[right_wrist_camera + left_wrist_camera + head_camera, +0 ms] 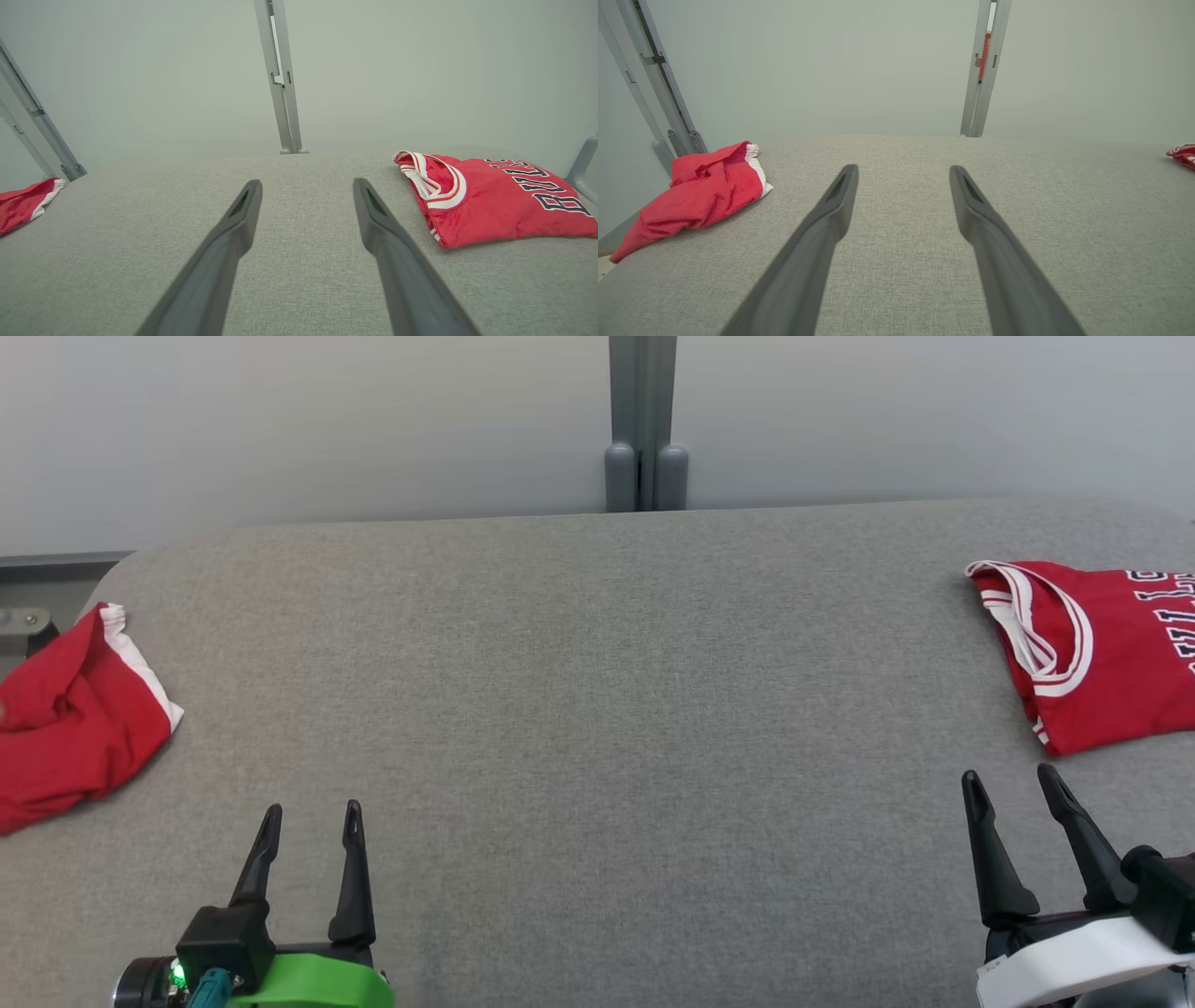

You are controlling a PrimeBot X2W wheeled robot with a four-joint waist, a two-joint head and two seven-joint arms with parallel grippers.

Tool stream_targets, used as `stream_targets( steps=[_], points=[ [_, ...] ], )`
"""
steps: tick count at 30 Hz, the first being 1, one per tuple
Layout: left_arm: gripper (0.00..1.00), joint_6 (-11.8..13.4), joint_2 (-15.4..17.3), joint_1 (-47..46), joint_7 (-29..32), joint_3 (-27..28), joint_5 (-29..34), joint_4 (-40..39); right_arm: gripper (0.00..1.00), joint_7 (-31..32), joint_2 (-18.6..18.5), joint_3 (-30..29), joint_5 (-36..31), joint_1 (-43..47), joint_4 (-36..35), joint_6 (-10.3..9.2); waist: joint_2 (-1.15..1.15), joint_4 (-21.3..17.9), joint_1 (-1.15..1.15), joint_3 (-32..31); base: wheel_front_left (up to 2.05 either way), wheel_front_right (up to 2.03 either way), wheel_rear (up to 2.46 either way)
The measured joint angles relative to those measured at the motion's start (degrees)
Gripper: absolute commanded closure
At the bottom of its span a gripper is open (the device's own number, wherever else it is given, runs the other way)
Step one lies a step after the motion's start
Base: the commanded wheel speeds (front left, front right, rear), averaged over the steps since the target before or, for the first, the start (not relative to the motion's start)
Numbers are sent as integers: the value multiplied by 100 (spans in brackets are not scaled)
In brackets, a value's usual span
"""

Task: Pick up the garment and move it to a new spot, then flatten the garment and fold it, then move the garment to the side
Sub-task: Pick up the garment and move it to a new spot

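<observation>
A crumpled red garment with a white band (75,719) lies at the table's left edge, partly hanging over it; the left wrist view has it at the left (698,196), the right wrist view at the far left (23,203). A folded red jersey with white trim and dark lettering (1092,649) lies at the right edge, right of the fingers in the right wrist view (495,205). My left gripper (313,817) stands open at the lower left, empty, right of the crumpled garment. At the lower right my right gripper (1008,782) is open and empty, just in front of the jersey.
The grey fabric table (597,709) spans the view, with rounded far corners. A pale wall with a grey post (642,425) rises behind it. Metal frame rails (658,93) stand off the left edge.
</observation>
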Motion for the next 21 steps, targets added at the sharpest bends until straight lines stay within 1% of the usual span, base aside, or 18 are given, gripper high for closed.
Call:
stream_targets(
  steps=[6, 16, 21],
  points=[
    [0, 18, -51, -163, 0, 146, 8, -34, 0, 109, -48, 70, -11, -28, -107, 0, 0, 375, 0, 69, 0, 0, 0],
    [0, 5, -179, -269, 0, 495, 60, -43, 0, 271, -215, 554, -34, -389, -229, -2, 0, 1320, 0, 213, 0, 0, 0],
    [0, -41, -252, -307, 0, 647, 79, -11, 0, 335, -299, 689, -38, -512, -293, -1, 0, 1746, 0, 292, 0, 0, 0]
  ],
)
